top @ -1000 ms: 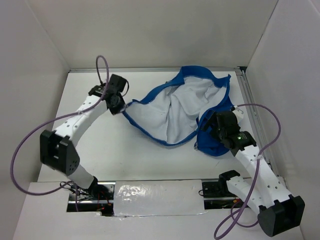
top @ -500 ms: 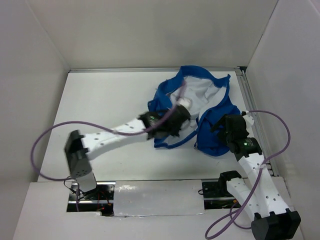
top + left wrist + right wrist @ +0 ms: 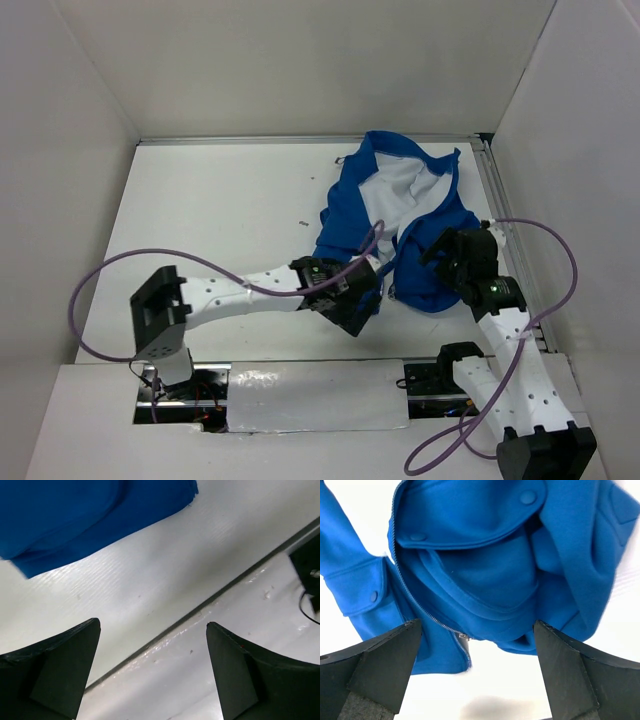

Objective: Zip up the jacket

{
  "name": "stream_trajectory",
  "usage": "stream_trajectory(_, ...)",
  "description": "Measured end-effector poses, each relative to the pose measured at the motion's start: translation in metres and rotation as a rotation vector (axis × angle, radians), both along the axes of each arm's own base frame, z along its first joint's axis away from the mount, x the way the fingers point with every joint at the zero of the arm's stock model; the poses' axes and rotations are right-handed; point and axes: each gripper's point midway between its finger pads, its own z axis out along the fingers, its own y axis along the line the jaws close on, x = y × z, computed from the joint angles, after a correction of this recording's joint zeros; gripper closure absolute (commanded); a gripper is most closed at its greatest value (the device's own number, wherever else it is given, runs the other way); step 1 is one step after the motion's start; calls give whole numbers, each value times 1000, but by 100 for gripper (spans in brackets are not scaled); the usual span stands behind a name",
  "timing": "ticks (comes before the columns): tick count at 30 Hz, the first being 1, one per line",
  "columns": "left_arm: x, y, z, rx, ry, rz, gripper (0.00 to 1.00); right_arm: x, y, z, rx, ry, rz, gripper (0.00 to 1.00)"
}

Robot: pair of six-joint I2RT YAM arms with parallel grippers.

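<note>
White table (image 3: 220,220): jacket (image 3: 400,205) bunched far right; left gripper (image 3: 152,625), right gripper (image 3: 476,624) jaws wide, empty.

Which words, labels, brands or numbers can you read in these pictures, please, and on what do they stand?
None: no text can be read in any view.
The jacket shows only plain snaps and a zipper, no label.
The table, the left arm and the right arm carry no legible marking.
</note>
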Motion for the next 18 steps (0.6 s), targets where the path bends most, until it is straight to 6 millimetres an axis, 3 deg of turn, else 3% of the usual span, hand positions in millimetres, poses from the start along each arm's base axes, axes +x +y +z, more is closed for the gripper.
stream_trajectory(3, 8, 12, 29, -95, -1, 75, 1, 1, 4, -3, 8, 15, 27, 0)
stream_trajectory(5, 26, 23, 41, -156, 16, 149, 1, 2, 9, -6, 11, 26, 50, 0)
stream_trajectory(9, 81, 50, 37, -252, 51, 300, 1, 7, 28, -14, 32, 31, 141, 0)
stream_trajectory(11, 96, 54, 29, -275, 70, 322, 1, 10, 36, -24, 41, 59, 178, 0)
stream_trajectory(18, 123, 5, -11, -296, 172, 250, 1, 17, 50, -75, 75, 235, 226, 1)
